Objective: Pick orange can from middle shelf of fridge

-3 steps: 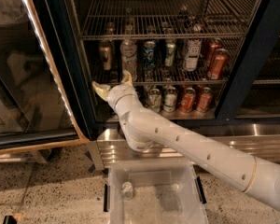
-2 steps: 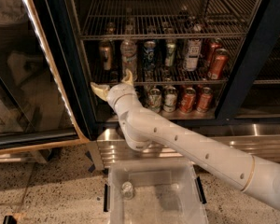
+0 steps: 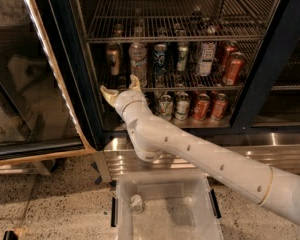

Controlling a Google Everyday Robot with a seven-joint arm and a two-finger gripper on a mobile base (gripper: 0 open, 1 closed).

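Note:
The fridge [image 3: 70, 59] stands open, black-framed, with wire racks. The orange can [image 3: 113, 59], dull copper-toned with a silver top, stands at the left end of the middle shelf [image 3: 200, 87], beside a taller clear bottle [image 3: 138, 61]. My gripper [image 3: 121, 88] is at the front edge of that shelf, just below the can and the bottle. Its pale fingers [image 3: 109, 94] are spread open and hold nothing. My white arm [image 3: 200, 154] reaches in from the lower right.
Right of the bottle on the middle shelf stand blue-green cans [image 3: 160, 59], a white can [image 3: 205, 58] and red-orange cans [image 3: 233, 68]. More cans [image 3: 201, 106] stand on the floor level. The glass door [image 3: 25, 69] hangs open at left. A clear bin [image 3: 165, 209] sits below the arm.

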